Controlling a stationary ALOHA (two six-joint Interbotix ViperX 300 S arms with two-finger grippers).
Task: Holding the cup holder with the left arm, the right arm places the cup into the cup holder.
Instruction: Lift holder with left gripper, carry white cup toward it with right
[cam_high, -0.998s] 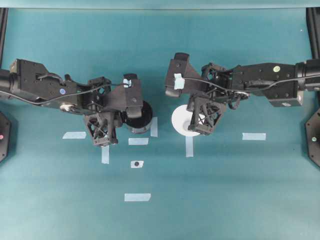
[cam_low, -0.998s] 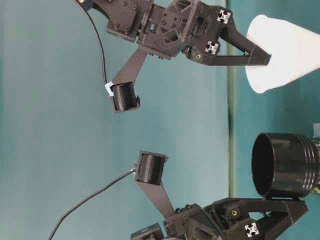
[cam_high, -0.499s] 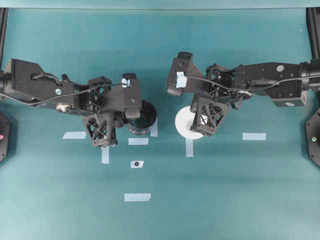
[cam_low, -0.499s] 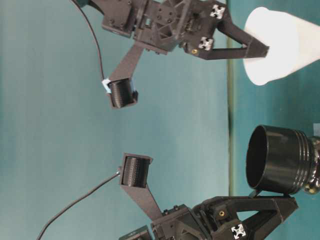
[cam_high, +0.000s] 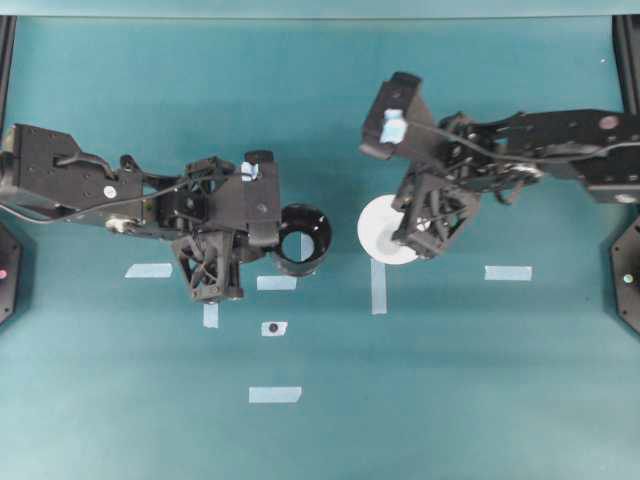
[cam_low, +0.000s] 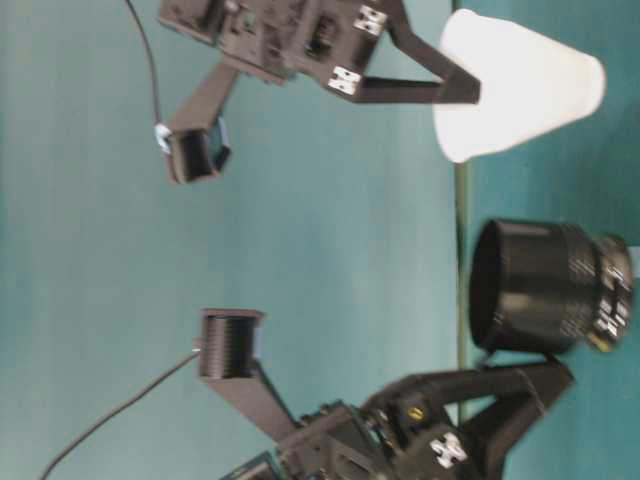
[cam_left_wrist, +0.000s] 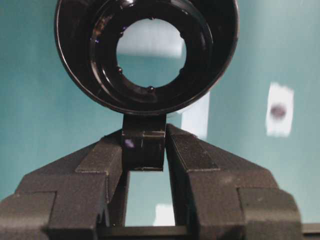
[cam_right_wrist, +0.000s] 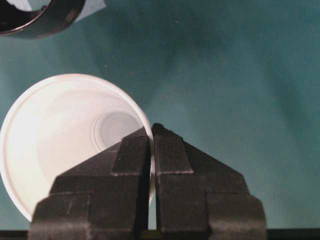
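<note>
The glossy black cup holder (cam_high: 302, 238) hangs in the air, its open ring facing up, with the teal table showing through it. My left gripper (cam_high: 274, 238) is shut on its stubby handle; the left wrist view shows the handle (cam_left_wrist: 144, 142) pinched between both fingers under the holder's ring (cam_left_wrist: 75, 55). The white cup (cam_high: 383, 228) is upright and lifted, to the right of the holder and apart from it. My right gripper (cam_high: 412, 238) is shut on the cup's rim, one finger inside the cup (cam_right_wrist: 60, 145), one outside. In the table-level view the cup (cam_low: 520, 85) and holder (cam_low: 545, 290) are both off the table.
Several light blue tape strips lie on the teal table: one (cam_high: 378, 290) below the cup, one (cam_high: 508, 272) at the right, one (cam_high: 149, 270) at the left, one (cam_high: 275, 394) nearer the front. A small tape piece with a black dot (cam_high: 273, 328) lies below the holder.
My left gripper has raised the holder and turned it so its opening faces up. My right gripper has lifted the cup and shifted it slightly right.
</note>
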